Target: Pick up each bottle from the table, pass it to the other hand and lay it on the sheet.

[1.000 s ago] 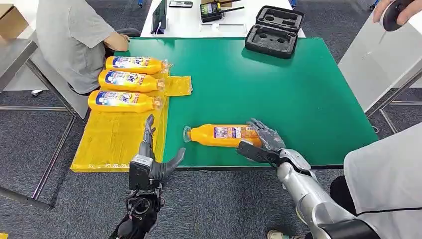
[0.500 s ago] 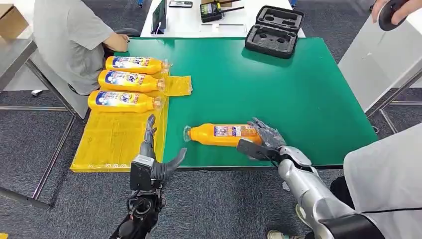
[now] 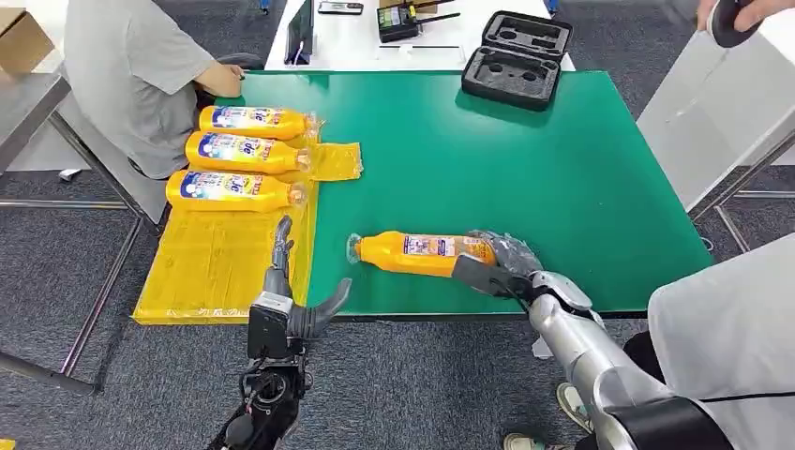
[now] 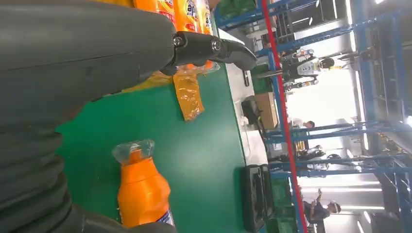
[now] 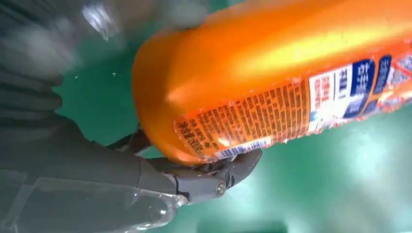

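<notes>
Three orange bottles (image 3: 246,152) already lie on the yellow sheet (image 3: 211,262); a fourth orange bottle (image 3: 422,253) lies on the green table (image 3: 525,169), right hand (image 3: 497,262) clasping its base. Left hand (image 3: 286,300) waits, fingers spread. Lift, handover, placing remain.

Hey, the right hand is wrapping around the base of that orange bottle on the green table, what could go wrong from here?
The right hand holds the bottle only at its base end, so the long neck end could tip down when lifted. The bottle looks smooth and round, so it might roll or slip out. The left hand waits open by the yellow sheet; a tilted bottle could make the pass awkward.
</notes>
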Robot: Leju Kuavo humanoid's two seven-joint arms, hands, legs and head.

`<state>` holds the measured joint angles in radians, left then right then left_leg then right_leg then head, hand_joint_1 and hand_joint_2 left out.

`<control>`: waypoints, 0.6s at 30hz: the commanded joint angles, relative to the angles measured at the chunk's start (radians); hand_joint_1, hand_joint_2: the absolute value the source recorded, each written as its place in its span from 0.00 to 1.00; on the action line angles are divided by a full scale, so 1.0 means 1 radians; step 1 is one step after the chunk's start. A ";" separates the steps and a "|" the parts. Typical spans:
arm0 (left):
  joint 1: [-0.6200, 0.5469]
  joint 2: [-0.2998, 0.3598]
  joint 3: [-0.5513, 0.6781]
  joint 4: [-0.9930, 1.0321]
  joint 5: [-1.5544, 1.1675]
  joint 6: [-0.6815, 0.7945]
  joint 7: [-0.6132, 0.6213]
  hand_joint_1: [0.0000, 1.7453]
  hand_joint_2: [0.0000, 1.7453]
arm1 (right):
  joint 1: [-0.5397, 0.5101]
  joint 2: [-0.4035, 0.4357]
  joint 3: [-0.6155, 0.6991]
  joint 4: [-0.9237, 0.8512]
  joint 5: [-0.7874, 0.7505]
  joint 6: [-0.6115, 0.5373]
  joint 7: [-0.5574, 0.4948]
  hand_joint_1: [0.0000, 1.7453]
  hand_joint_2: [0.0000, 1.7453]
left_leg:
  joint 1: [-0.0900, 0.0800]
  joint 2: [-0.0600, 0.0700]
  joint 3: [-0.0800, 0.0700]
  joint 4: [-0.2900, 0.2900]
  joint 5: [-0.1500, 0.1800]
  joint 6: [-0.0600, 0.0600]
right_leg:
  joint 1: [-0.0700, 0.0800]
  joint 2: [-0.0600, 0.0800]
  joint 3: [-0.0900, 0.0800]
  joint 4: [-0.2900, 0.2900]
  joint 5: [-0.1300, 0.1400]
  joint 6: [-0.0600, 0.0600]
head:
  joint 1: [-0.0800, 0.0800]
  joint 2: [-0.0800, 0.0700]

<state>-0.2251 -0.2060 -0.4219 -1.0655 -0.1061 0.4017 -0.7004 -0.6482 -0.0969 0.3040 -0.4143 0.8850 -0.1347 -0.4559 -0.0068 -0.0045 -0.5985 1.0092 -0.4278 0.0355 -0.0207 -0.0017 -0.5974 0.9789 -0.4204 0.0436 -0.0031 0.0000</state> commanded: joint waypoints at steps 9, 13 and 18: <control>0.003 0.015 -0.017 -0.032 -0.003 0.079 0.002 0.00 1.00 | 0.025 0.081 -0.220 -0.033 -0.285 0.001 -0.242 1.00 1.00 | 0.001 0.002 0.002 0.000 -0.001 -0.002 | 0.001 0.002 0.002 0.000 -0.001 -0.002 | 0.000 0.000; 0.023 0.023 -0.003 -0.111 0.058 0.126 0.002 0.00 1.00 | 0.077 0.087 -0.183 -0.162 -0.463 0.033 -0.242 1.00 1.00 | 0.002 0.004 0.002 0.001 -0.003 -0.003 | 0.002 0.003 0.002 0.001 -0.001 -0.003 | 0.000 0.000; 0.033 0.025 0.006 -0.143 0.075 0.141 0.002 0.00 1.00 | 0.084 0.085 -0.168 -0.174 -0.510 0.029 -0.242 1.00 1.00 | 0.002 0.002 0.003 0.001 -0.002 -0.003 | 0.002 0.002 0.002 0.000 -0.001 -0.002 | 0.000 0.000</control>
<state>-0.1942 -0.2060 -0.4215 -1.1525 -0.0450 0.5341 -0.7008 -0.5675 -0.0370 0.1636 -0.5189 0.4077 -0.1152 -0.6973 -0.0067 -0.0047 -0.5991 1.0091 -0.4279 0.0355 -0.0206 -0.0017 -0.5977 0.9791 -0.4205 0.0436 -0.0031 0.0000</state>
